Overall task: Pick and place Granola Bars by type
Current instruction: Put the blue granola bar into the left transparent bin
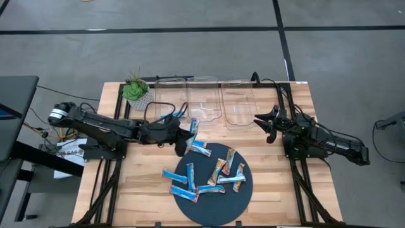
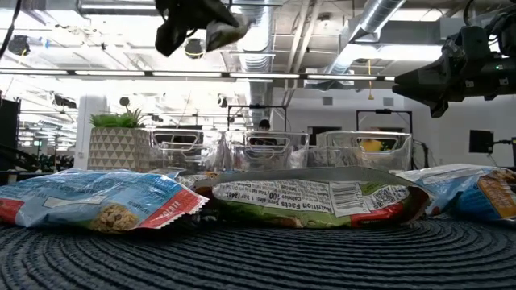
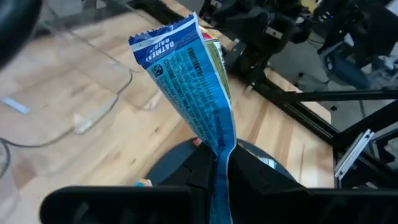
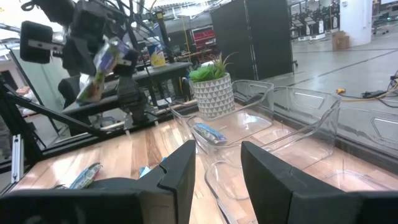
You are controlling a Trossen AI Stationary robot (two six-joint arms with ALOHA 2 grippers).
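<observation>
A wooden table carried three clear bins along its far edge, ready to take bars by type, and a dark round mat where most bars lay scattered, awaiting sorting. The left gripper hung between mat and bins, clamped on the tail of a blue bar, evidently in transit to a bin. The right gripper waited beside the right-hand bin, fingers parted and empty.

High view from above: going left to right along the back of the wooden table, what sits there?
Green potted plant in a patterned white pot → three clear plastic bins: left, middle, right.
</observation>
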